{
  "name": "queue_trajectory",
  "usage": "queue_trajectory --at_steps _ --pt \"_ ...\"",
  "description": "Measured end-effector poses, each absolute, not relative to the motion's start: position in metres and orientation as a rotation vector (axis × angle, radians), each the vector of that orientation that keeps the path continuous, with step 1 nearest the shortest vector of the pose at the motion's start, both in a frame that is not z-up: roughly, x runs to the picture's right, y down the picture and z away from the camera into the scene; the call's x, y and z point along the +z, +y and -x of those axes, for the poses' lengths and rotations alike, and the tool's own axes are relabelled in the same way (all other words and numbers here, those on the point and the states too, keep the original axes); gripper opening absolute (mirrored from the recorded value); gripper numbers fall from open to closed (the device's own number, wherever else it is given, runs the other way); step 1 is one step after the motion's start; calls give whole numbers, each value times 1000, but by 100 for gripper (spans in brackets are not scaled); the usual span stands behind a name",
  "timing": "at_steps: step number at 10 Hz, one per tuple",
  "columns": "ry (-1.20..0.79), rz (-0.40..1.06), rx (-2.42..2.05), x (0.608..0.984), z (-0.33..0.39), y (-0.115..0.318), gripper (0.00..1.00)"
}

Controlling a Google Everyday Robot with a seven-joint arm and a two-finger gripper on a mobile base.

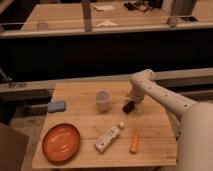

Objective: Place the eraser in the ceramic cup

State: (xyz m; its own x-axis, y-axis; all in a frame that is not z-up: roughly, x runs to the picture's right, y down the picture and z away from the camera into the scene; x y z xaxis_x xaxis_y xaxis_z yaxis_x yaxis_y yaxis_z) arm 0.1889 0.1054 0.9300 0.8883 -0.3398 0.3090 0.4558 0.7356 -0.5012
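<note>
The eraser [128,107] is a small black block on the wooden table [80,92], to the right of the ceramic cup [102,100], a white handleless cup standing upright near the table's middle. My gripper [131,102] hangs from the white arm right over the eraser, at or touching its top right. The eraser is about a cup's width from the cup.
A blue-grey block [57,106] lies at the table's left edge. An orange plate [60,142] sits front left. A white bottle [108,138] lies on its side at the front, with an orange carrot [135,140] to its right. A dark counter stands behind.
</note>
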Motion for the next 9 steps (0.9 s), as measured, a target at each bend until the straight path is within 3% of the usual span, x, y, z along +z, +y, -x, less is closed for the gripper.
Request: queue_trajectory --at_steps 5,6,9 --pt "-220 612 -441 933 -182 111 75" --pt "-222 614 -440 933 -181 111 70" --pt "-221 617 -441 931 -178 111 38"
